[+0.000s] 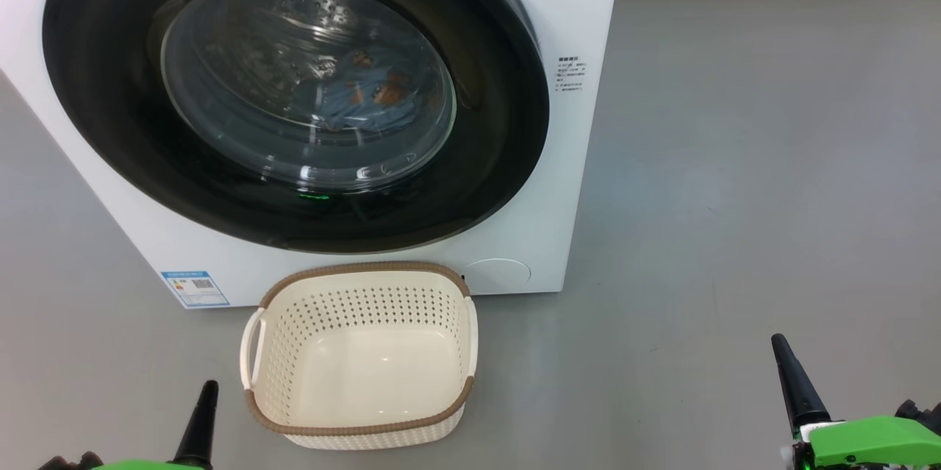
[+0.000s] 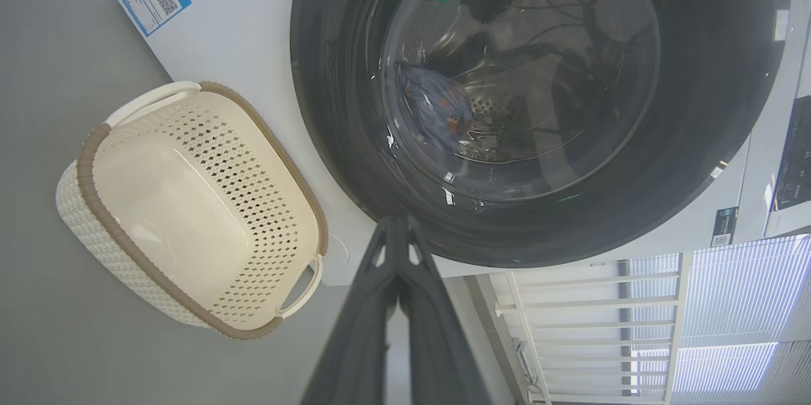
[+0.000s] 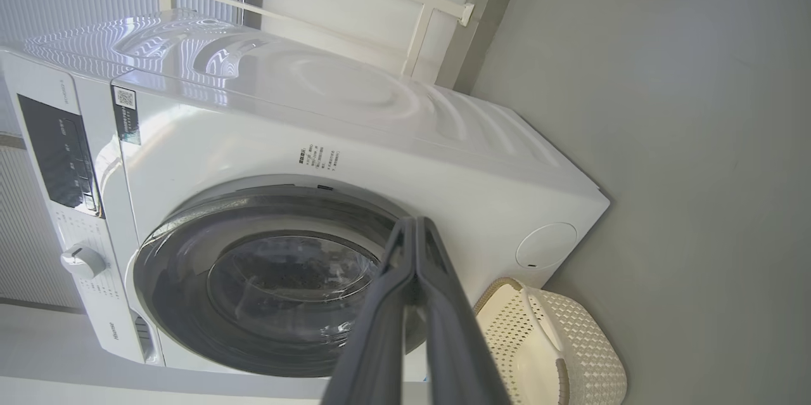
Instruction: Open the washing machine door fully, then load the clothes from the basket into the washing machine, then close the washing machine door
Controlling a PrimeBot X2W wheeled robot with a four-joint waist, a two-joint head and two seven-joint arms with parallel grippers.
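The white washing machine (image 1: 559,183) stands ahead with its round black door (image 1: 110,132) shut against its front. Through the glass window the light-blue clothes (image 1: 367,98) lie inside the drum, also seen as clothes (image 2: 437,110) in the left wrist view. The cream basket (image 1: 360,356) sits on the floor just before the machine, with nothing in it. My left gripper (image 1: 208,390) is shut, low at the basket's left. My right gripper (image 1: 781,346) is shut too, off to the right over bare floor. Each wrist view shows its fingers pressed together, left gripper (image 2: 396,227) and right gripper (image 3: 415,227).
Grey floor (image 1: 735,161) spreads to the right of the machine. A blue label (image 1: 195,288) marks its lower left corner and a round cap (image 1: 498,273) its lower right. The control panel with a knob (image 3: 82,261) sits at the machine's top. A white railing (image 2: 570,310) stands behind.
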